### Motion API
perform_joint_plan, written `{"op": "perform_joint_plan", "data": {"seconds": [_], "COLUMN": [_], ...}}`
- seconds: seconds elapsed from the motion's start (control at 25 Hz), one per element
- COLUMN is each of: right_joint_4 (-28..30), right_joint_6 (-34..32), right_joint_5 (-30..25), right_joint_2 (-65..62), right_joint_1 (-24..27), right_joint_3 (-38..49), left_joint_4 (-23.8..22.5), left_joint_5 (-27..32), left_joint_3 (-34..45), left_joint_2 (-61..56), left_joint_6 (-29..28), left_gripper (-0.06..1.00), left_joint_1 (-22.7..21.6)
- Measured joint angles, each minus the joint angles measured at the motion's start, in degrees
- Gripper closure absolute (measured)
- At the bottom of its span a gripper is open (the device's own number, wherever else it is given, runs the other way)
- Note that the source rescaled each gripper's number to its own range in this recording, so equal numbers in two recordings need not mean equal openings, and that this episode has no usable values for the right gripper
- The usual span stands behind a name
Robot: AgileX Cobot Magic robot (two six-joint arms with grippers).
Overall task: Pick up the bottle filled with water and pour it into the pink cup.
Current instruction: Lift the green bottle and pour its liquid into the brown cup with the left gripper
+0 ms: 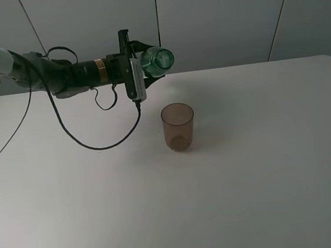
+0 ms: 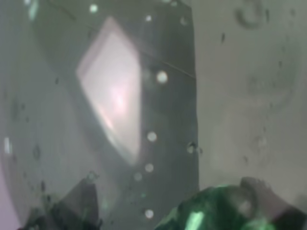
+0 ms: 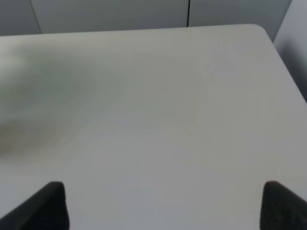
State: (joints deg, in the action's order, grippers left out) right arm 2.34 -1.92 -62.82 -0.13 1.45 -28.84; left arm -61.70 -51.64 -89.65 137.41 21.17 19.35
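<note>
My left gripper (image 1: 142, 63) is shut on the green transparent bottle (image 1: 157, 60) and holds it in the air, tipped on its side, behind and a little left of the pink cup (image 1: 178, 127). The cup stands upright on the white table (image 1: 265, 167), apart from the bottle. In the left wrist view the bottle's wet, droplet-covered wall (image 2: 120, 120) fills the frame, with green plastic (image 2: 211, 213) at one edge. My right gripper (image 3: 163, 208) is open and empty over bare table; it does not show in the exterior view.
The left arm's black cable (image 1: 102, 143) hangs down and loops over the table left of the cup. The table's far right corner (image 3: 259, 28) shows in the right wrist view. Grey wall panels (image 1: 219, 17) stand behind the table.
</note>
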Motion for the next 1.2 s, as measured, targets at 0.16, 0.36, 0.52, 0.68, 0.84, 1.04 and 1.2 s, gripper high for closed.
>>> {"op": "perform_joint_plan", "data": {"seconds": [0.16, 0.36, 0.52, 0.68, 0.84, 1.04, 1.2], "right_joint_4": [0.0, 0.0, 0.0, 0.0, 0.0, 0.0, 0.0], "right_joint_6": [0.0, 0.0, 0.0, 0.0, 0.0, 0.0, 0.0], "right_joint_5": [0.0, 0.0, 0.0, 0.0, 0.0, 0.0, 0.0], "right_joint_2": [0.0, 0.0, 0.0, 0.0, 0.0, 0.0, 0.0], "right_joint_1": [0.0, 0.0, 0.0, 0.0, 0.0, 0.0, 0.0], "right_joint_3": [0.0, 0.0, 0.0, 0.0, 0.0, 0.0, 0.0], "left_joint_4": [-1.2, -3.5, -5.0, -5.8, -6.2, -6.4, -6.6], "left_joint_5": [-0.1, -0.3, -0.3, -0.3, -0.3, -0.3, -0.3], "left_joint_3": [-0.1, -0.1, -0.1, -0.1, -0.1, -0.1, -0.1], "left_joint_2": [0.0, 0.0, 0.0, 0.0, 0.0, 0.0, 0.0], "left_joint_6": [2.2, 4.2, 5.9, 7.9, 9.4, 11.6, 13.4], "left_gripper": [0.94, 0.94, 0.94, 0.94, 0.94, 0.94, 0.94], "left_joint_1": [0.3, 0.7, 0.7, 0.8, 1.0, 1.4, 1.5]}}
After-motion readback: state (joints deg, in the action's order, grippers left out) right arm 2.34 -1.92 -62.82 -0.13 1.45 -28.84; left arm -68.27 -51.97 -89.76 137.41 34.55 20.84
